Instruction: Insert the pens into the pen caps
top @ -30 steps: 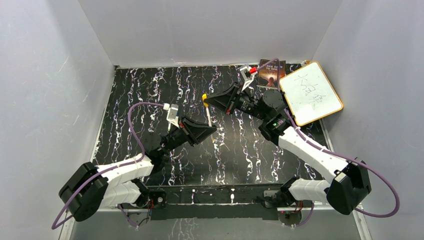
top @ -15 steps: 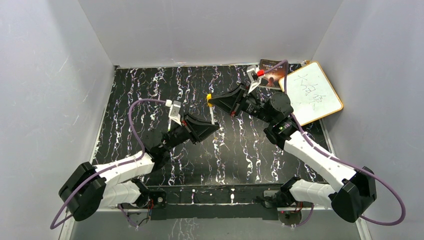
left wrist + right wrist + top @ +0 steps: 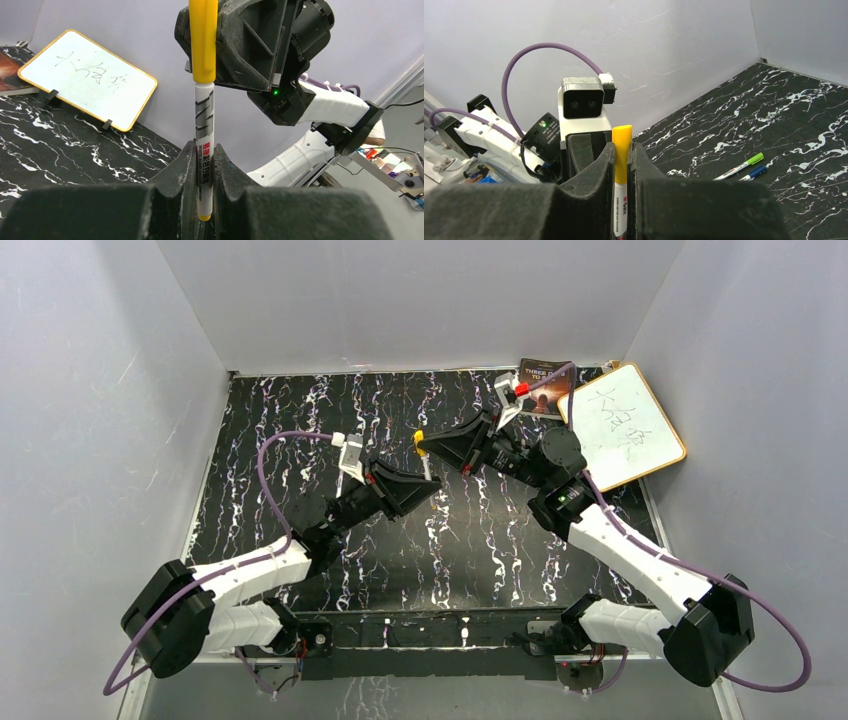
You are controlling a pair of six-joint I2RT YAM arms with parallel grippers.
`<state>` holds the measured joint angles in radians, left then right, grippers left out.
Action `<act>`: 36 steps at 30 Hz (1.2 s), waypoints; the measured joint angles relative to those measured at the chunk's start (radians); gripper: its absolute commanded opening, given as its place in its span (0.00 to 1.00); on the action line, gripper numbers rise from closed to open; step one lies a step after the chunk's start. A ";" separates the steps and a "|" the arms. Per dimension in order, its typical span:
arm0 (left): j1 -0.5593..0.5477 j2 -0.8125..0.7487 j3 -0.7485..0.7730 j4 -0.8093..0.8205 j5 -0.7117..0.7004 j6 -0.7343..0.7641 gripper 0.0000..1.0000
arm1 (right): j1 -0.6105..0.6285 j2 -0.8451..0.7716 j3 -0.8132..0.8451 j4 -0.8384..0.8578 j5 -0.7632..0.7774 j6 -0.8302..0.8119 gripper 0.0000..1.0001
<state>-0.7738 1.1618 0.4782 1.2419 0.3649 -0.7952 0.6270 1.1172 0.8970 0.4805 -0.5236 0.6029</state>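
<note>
Top external view: well left of the whiteboard (image 3: 622, 425), above open table (image 3: 300, 420), the left gripper (image 3: 428, 487) clamps the white pen (image 3: 427, 467) and the right gripper (image 3: 424, 445) clamps its yellow cap (image 3: 420, 437). A green-ended pen (image 3: 741, 167) and a blue-ended pen (image 3: 754, 173) show only from the right wrist.

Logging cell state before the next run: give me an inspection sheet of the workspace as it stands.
Surface: black marbled table, white veining.
Job's things: white pen upright, yellow cap in line on its top end; green-ended pen and blue-ended pen lie side by side on the table.
Clutter: whiteboard and book, far right corner.
Grippers: left gripper shut on the white pen; right gripper shut on the yellow cap.
Cables: purple cables loop off both arms; no snag seen.
Surroundings: grey walls; equipment and coloured items outside them.
</note>
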 measured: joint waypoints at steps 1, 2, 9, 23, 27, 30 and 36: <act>0.000 0.000 0.004 -0.008 -0.001 0.006 0.00 | 0.000 -0.003 -0.006 0.003 0.001 0.000 0.00; 0.000 0.000 0.008 -0.018 -0.001 0.013 0.00 | -0.001 -0.008 -0.013 0.008 0.005 0.000 0.00; -0.003 0.000 0.071 -0.106 0.007 0.073 0.00 | -0.009 -0.038 -0.051 0.066 0.038 -0.002 0.00; -0.007 -0.010 0.142 -0.280 0.037 0.181 0.00 | -0.012 -0.111 -0.114 0.050 0.095 -0.081 0.00; -0.007 -0.010 0.157 -0.312 0.042 0.197 0.00 | -0.013 -0.122 -0.125 0.048 0.109 -0.091 0.00; -0.007 -0.010 0.165 -0.329 0.044 0.202 0.00 | -0.013 -0.128 -0.132 0.051 0.116 -0.100 0.00; -0.001 -0.004 0.203 -0.378 0.081 0.223 0.00 | -0.013 -0.144 -0.149 0.074 0.137 -0.101 0.00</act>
<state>-0.7746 1.1580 0.6807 0.8635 0.4461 -0.5720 0.6140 0.9730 0.7479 0.5541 -0.3870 0.5022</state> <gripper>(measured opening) 0.089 0.056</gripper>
